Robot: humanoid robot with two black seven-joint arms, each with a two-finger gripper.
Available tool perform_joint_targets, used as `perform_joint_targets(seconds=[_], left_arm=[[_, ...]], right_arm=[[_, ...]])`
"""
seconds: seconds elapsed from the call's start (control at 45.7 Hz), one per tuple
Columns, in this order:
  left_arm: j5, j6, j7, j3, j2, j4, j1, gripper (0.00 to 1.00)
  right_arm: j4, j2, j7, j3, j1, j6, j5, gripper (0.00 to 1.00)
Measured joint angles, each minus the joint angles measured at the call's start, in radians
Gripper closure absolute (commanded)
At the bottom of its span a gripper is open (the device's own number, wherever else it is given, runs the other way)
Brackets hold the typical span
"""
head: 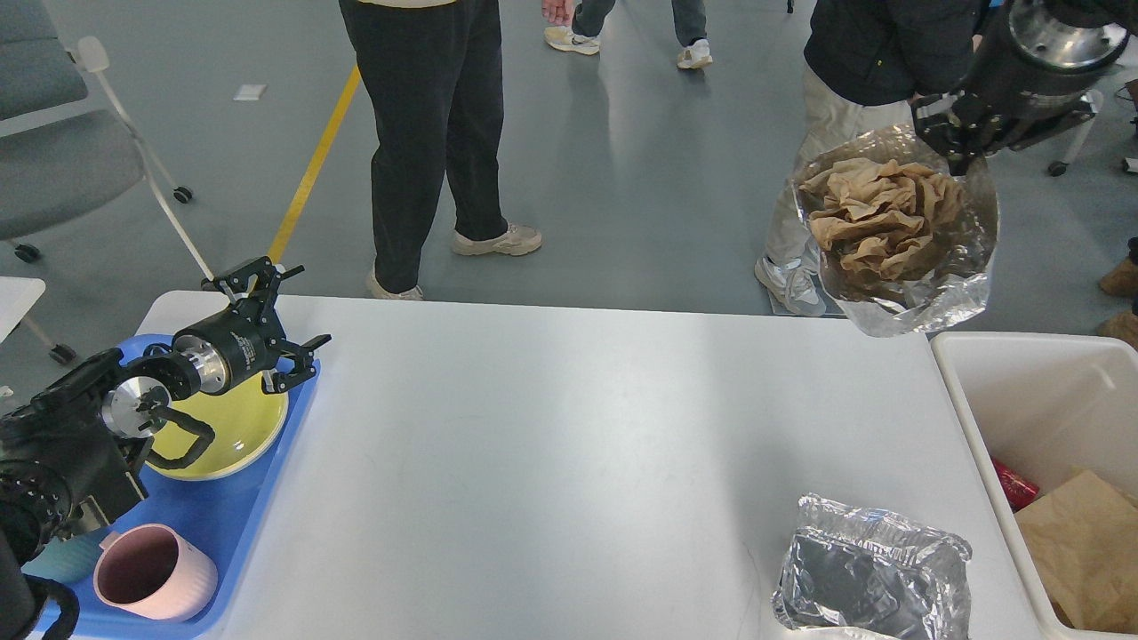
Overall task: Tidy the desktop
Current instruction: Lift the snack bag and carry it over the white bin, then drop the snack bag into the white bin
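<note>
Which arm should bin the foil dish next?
Right. Its tool already holds the foil dish of crumpled paper high up, left of the bin; the left tool hovers open over the tray.

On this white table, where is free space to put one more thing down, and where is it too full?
The desktop is bare across its whole middle, from the blue tray on the left to the foil container at the front right. The back edge is free too. Crowded: the tray, holding a yellow bowl and pink cup, and the cream bin beside the right edge.
</note>
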Motion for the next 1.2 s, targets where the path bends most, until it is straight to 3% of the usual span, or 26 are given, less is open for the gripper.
perform_joint_targets(seconds=[0.109, 0.416, 0.81, 1.204], left_arm=[[0.0, 0.0, 0.0, 0.0, 0.0, 0.0, 0.0, 0.04], [0.0, 0.0, 0.0, 0.0, 0.0, 0.0, 0.0, 0.04], [0.0, 0.0, 0.0, 0.0, 0.0, 0.0, 0.0, 0.04], [0.0, 0.0, 0.0, 0.0, 0.0, 0.0, 0.0, 0.04]], right_arm=[[-0.008, -0.069, 0.0, -0.034, -0.064, -0.033, 0.0, 1.0], [-0.026, -0.225, 0.0, -0.058, -0.256, -0.271, 0.004, 1.0], [-0.061, -0.366, 0.0, 0.004, -0.588, -0.715, 0.027, 1.0], [-0.137, -0.394, 0.0, 0.114, -0.763, -0.769, 0.029, 1.0]])
